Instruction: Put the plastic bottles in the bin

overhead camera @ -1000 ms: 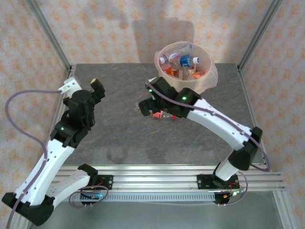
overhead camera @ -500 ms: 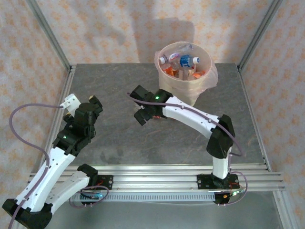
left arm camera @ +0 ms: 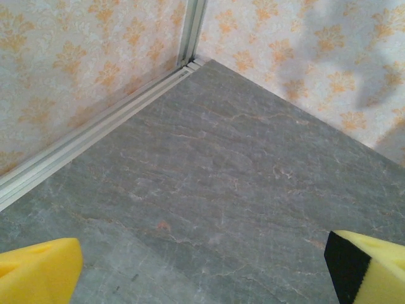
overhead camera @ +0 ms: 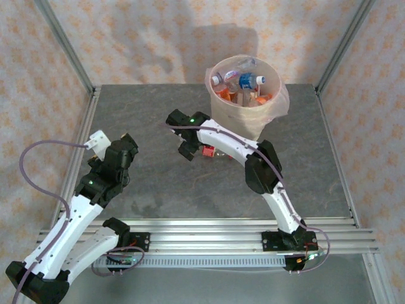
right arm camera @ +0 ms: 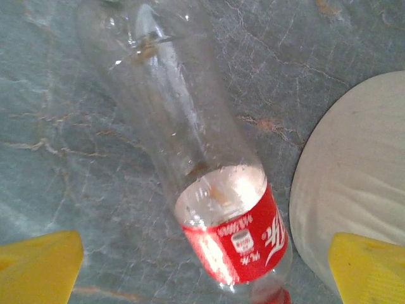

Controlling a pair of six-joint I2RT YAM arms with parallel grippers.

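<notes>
A clear plastic bottle [right arm camera: 190, 158] with a red label lies on its side on the grey table, close to the bin's pale wall [right arm camera: 354, 183]. My right gripper [right arm camera: 204, 271] hovers over it, open, with a yellow fingertip wide on each side and neither touching it. From above, that gripper [overhead camera: 186, 151] sits just left of the bottle [overhead camera: 211, 152], at the foot of the round bin [overhead camera: 273, 106], which holds several bottles [overhead camera: 243, 85]. My left gripper [overhead camera: 126, 144] is open over bare table at the left, with nothing between its yellow pads [left arm camera: 38, 273].
Metal frame posts and patterned walls close in the table on three sides. A wall rail [left arm camera: 95, 136] runs just beyond the left gripper. The aluminium base rail [overhead camera: 209, 240] lines the near edge. Bare table surface [overhead camera: 190, 190] lies between the arms.
The right arm has folded, its elbow swinging left, and its gripper has shifted slightly left beside the bottle. The left arm has drawn back toward the near edge.
</notes>
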